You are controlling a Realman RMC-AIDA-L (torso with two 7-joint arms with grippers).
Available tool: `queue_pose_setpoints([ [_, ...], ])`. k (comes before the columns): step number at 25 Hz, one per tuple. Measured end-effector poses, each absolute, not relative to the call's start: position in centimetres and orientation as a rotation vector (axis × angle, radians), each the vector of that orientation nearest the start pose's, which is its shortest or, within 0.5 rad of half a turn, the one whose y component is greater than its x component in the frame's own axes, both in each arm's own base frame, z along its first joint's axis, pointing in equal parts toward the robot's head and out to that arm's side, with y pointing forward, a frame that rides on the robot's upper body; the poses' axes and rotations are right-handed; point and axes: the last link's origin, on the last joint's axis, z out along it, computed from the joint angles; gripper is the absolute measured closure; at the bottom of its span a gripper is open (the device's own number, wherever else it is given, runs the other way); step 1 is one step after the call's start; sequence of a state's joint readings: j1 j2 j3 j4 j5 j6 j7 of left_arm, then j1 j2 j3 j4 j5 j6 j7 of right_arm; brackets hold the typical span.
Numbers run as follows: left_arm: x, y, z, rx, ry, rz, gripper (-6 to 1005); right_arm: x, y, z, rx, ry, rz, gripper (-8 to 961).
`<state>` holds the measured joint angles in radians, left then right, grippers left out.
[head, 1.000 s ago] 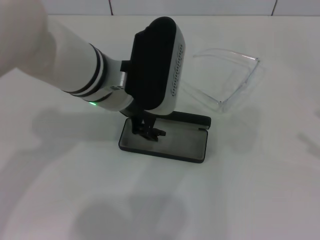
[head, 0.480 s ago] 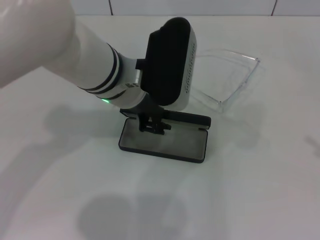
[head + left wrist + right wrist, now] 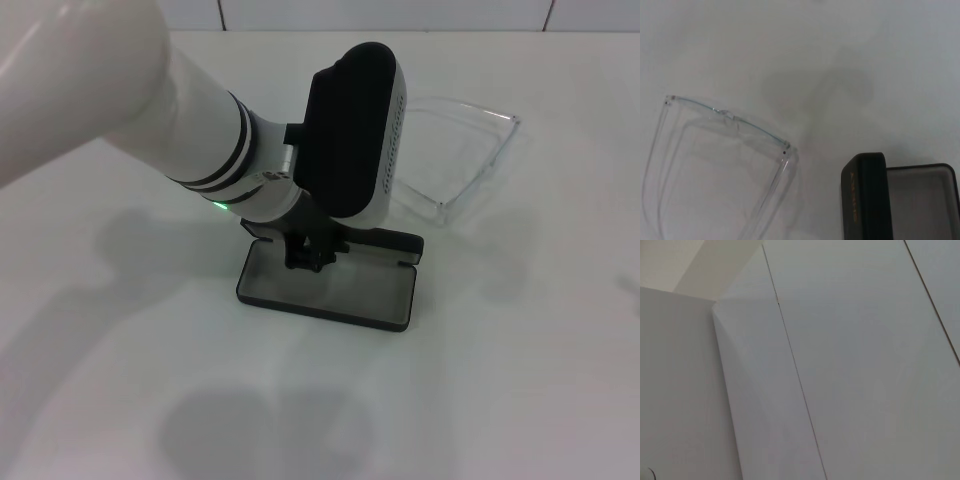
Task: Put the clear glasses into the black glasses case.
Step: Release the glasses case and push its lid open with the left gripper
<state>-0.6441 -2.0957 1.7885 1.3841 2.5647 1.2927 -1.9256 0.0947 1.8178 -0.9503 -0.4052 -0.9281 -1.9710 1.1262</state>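
The clear glasses lie on the white table at the back right, temple arms unfolded; the left wrist view shows them close by. The black glasses case lies open in the middle with its grey lining up and its lid raised along the far edge. In the left wrist view the lid and part of the lining show. My left gripper hangs over the middle of the case's far edge, just left of the glasses, holding nothing I can see. The right arm is out of view.
The white table spreads all around the case. A tiled wall edge runs along the back. The right wrist view shows only pale wall panels.
My left arm has swung right and a little farther back over the case, toward the glasses. Case and glasses have not moved.
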Motion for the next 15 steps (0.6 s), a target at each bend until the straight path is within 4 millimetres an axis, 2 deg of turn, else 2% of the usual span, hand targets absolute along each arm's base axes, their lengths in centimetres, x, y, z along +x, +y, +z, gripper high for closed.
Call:
queue_pose_setpoints([
  [2, -11.7, 34.1, -7.4, -2.813, 0.506, 0.616, 790, 33.5, 20.3, 14.3, -2.033, 0.407, 1.394, 129],
  [9, -10.9, 34.1, -7.9, -2.795, 0.440, 0.568, 790, 33.6, 20.2, 14.4, -2.030, 0.395, 1.383, 128],
  [15, -10.2, 34.7, -8.5, -2.712, 0.403, 0.550, 791, 33.8, 19.9, 14.7, -2.014, 0.387, 1.377, 129],
])
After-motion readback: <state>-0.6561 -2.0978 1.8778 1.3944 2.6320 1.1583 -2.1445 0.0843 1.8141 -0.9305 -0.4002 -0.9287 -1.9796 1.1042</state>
